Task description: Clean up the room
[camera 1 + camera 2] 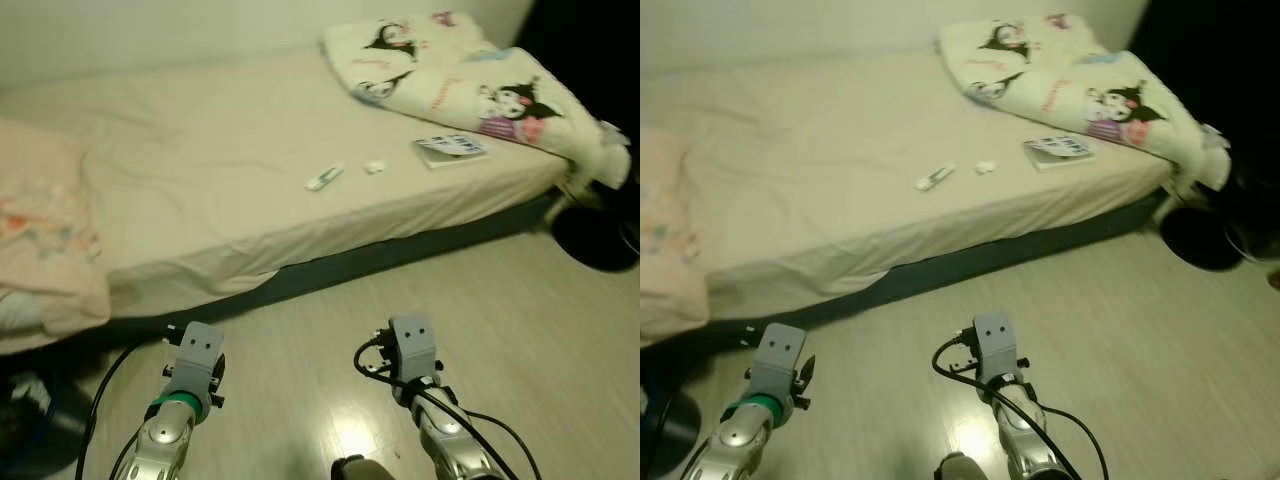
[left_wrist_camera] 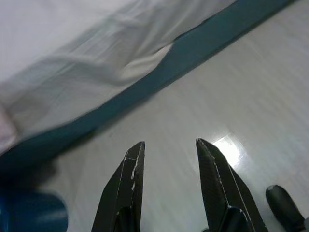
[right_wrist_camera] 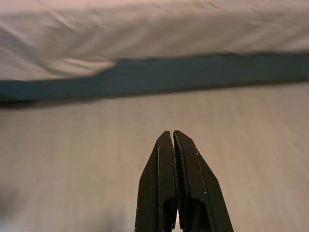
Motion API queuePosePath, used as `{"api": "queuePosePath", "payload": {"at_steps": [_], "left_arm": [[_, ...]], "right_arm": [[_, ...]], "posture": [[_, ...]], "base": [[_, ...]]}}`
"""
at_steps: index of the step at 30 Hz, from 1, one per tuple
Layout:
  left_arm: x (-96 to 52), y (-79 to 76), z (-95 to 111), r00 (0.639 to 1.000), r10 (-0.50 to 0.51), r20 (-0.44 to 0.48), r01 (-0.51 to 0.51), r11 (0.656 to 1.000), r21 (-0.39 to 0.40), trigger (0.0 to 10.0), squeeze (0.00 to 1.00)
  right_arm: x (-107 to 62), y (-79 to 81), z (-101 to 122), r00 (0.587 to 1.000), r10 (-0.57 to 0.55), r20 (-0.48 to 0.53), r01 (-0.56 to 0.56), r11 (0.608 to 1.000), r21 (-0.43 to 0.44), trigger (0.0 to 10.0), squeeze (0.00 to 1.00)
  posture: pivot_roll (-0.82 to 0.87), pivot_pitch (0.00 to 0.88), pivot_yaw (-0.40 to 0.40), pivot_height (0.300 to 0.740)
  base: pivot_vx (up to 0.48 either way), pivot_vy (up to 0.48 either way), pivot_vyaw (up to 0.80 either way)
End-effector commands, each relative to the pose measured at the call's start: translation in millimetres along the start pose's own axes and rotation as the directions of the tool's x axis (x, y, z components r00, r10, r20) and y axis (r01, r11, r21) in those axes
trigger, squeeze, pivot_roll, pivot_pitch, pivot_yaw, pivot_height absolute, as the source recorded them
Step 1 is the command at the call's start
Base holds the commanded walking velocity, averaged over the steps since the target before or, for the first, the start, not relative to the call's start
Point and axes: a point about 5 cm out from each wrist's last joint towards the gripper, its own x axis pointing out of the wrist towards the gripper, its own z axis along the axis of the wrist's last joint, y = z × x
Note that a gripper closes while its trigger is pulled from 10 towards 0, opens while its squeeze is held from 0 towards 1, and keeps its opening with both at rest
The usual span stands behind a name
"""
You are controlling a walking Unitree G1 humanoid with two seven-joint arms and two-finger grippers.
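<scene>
**Both arms low over the floor, clutter waiting on the bed**

Down at the near edge, the left gripper [image 2: 166,150] hangs over the pale wooden floor [image 1: 480,300] with its two black fingers spread apart and nothing between them. The right gripper [image 3: 173,137] hangs beside it, its fingers pressed together and empty. Both point toward the dark base of the bed [image 1: 400,255]. A blue object [image 2: 29,212] sits on the floor off to the left, too blurred to identify.

Farther on, the cream sheet [image 1: 220,150] covers the mattress. On it lie a small white tube-like item [image 1: 324,178], a tiny white scrap [image 1: 374,167] just beside it, and a flat booklet [image 1: 452,148] nearer the right edge. A pinkish blanket [image 1: 40,240] droops over the left end. At the far right corner rests a folded cartoon-print quilt [image 1: 450,70].
</scene>
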Motion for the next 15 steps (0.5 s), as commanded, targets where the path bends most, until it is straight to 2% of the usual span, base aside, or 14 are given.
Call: {"api": "queuePosePath", "payload": {"at_steps": [1, 8, 15], "left_arm": [[-1.4, -3.3, -8.3, 1.0, -0.007, -0.018, 0.007, 1.0, -0.003, 10.0, 0.0], [3.5, -12.1, -1.0, 0.999, -0.033, 0.023, 0.032, 0.999, 0.03, 10.0, 0.0], [6.8, -14.0, 1.5, 0.999, -0.037, 0.037, 0.036, 0.999, 0.036, 10.0, 0.0]], "right_arm": [[-5.1, -1.0, -10.1, 1.0, -0.006, -0.031, 0.006, 1.0, -0.004, 10.0, 0.0], [-1.8, -0.5, -6.9, 1.0, -0.012, -0.013, 0.012, 1.0, 0.002, 10.0, 0.0], [1.0, 1.9, -0.9, 1.0, -0.012, 0.022, 0.012, 1.0, 0.011, 10.0, 0.0]], "posture": [[-0.06, 0.041, 0.037, 0.724], [-0.07, 0.043, 0.039, 0.724], [-0.07, 0.045, 0.044, 0.724]], "base": [[0.0, 0.0, -0.8], [0.0, 0.0, -0.8], [0.0, 0.0, -0.8]]}}
